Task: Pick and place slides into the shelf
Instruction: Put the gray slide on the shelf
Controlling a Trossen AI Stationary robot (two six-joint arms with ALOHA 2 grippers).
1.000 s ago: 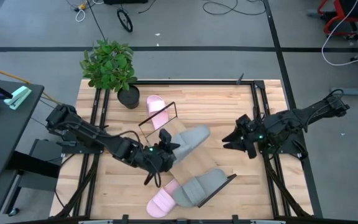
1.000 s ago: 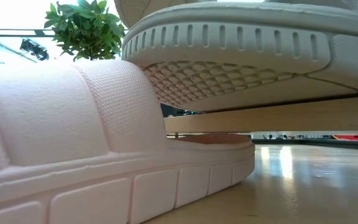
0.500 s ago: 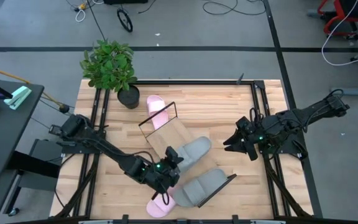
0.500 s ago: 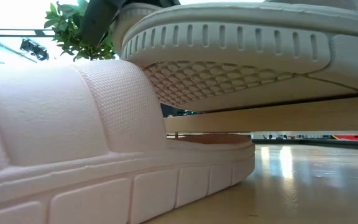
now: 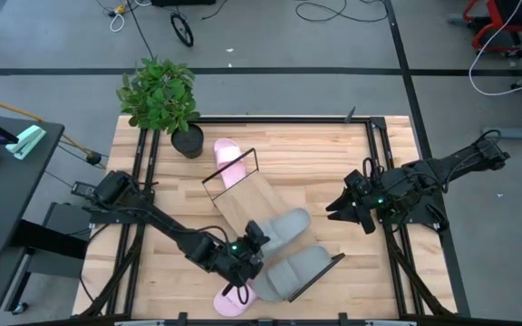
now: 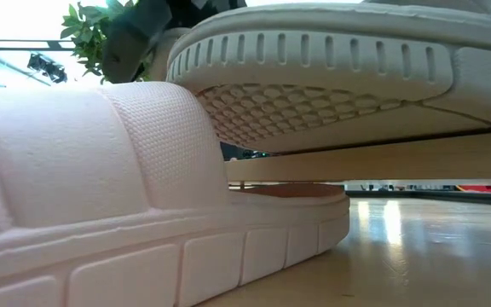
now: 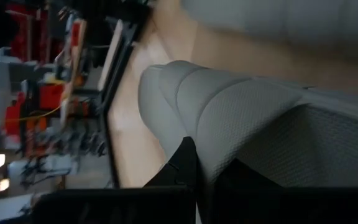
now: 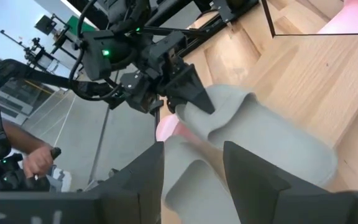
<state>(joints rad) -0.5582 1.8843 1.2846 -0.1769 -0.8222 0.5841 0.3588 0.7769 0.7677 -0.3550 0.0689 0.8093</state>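
I see the left claw (image 5: 246, 254) holding a grey slide (image 5: 282, 228) on the shelf (image 5: 243, 199); right claw (image 5: 350, 203) open over the wood counter (image 5: 333, 154), plant (image 5: 159, 93) at its corner.

Dark jointed arms (image 5: 152, 217), small green lights.

My shelf (image 5: 259, 215) lies slantwise across the middle of the counter (image 5: 333, 163). Two slides (image 5: 284, 228) rest side by side on its near end, the nearer one (image 5: 295, 270) overlapping another slide (image 5: 229, 300) at the counter's front edge. A fourth slide (image 5: 229, 161) lies beyond the shelf's far end, beside the plant (image 5: 159, 95). My left tool (image 5: 250, 237) sits against the slide on the shelf; my right tool (image 5: 344, 205) hangs well to the right.
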